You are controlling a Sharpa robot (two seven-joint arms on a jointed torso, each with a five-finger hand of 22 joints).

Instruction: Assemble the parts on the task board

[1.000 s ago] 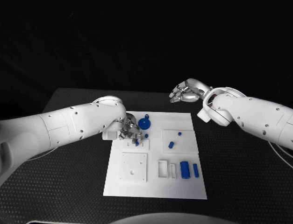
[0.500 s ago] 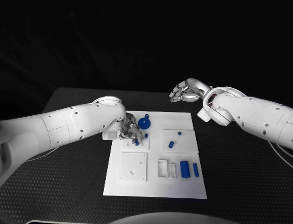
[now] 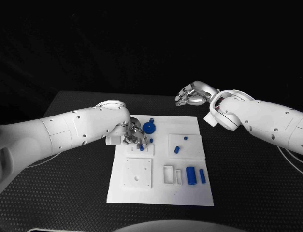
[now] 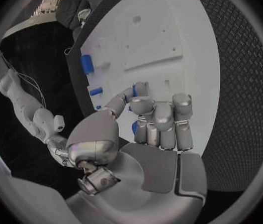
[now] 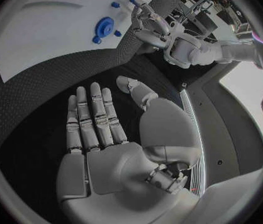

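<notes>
The white task board (image 3: 158, 193) lies in the middle of the table. My left hand (image 3: 133, 135) hovers over its far left corner, fingers curled, pinching a small blue peg (image 3: 141, 148) above a small oblong block. The left wrist view shows blue between the curled fingers (image 4: 134, 128). A round blue part (image 3: 149, 127) stands just beyond the hand, also seen as the round part (image 5: 103, 24). My right hand (image 3: 193, 94) is raised past the board's far edge; its fingers (image 5: 91, 119) are spread flat and hold nothing.
Two small blue pieces (image 3: 181, 144) sit on a raised square at the board's right. A blue cylinder (image 3: 190, 175) and a thinner blue pin (image 3: 202, 176) lie beside a white slotted block (image 3: 169, 175). A square plate (image 3: 138, 172) occupies the near left.
</notes>
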